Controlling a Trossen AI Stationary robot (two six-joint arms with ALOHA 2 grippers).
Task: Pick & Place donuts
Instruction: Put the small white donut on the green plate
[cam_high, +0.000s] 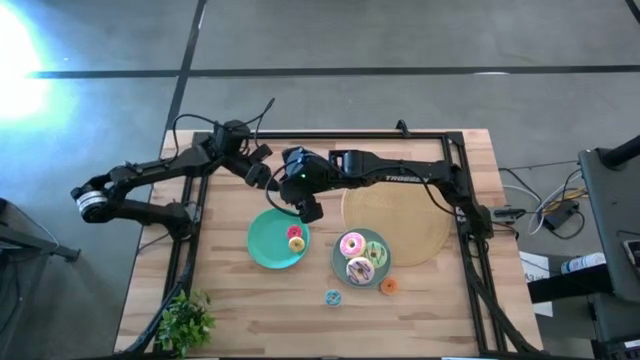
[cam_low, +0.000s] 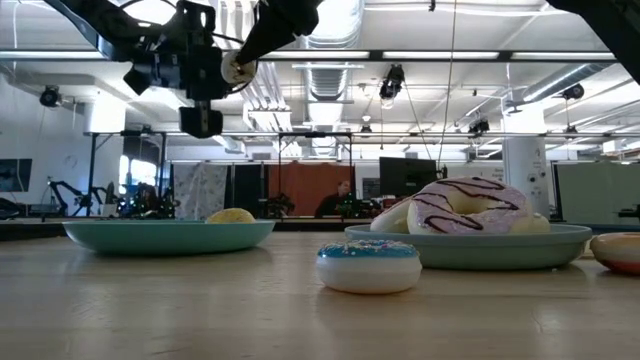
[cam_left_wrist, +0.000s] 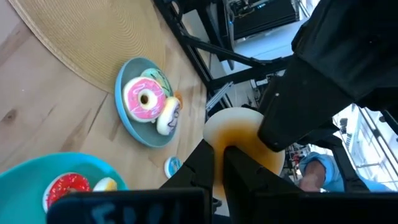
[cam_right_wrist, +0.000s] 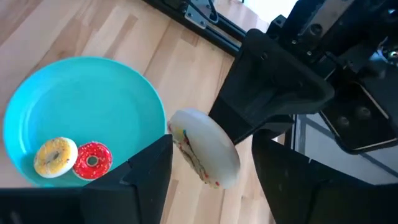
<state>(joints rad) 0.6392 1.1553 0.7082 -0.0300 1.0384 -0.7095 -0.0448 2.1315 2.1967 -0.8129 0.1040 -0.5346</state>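
Handing over: the left tool (cam_left_wrist: 217, 155) pinches a white donut (cam_right_wrist: 205, 155). The half-open right tool (cam_right_wrist: 211, 177) should close on it next.

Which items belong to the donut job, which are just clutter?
Job: white donut in left gripper mid-air, right gripper open around it; red, yellow, pink, green, white-brown, blue, orange donuts; left teal plate, right teal plate.
Clutter: woven mat, potted plant.

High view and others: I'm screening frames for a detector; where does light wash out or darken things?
High view: glare patch whitens the floor's upper-left corner, off the table. Low view: ceiling lights behind turn the arms to silhouettes. Right wrist view: white donut, held by the left gripper before the open right gripper, shows no glare.
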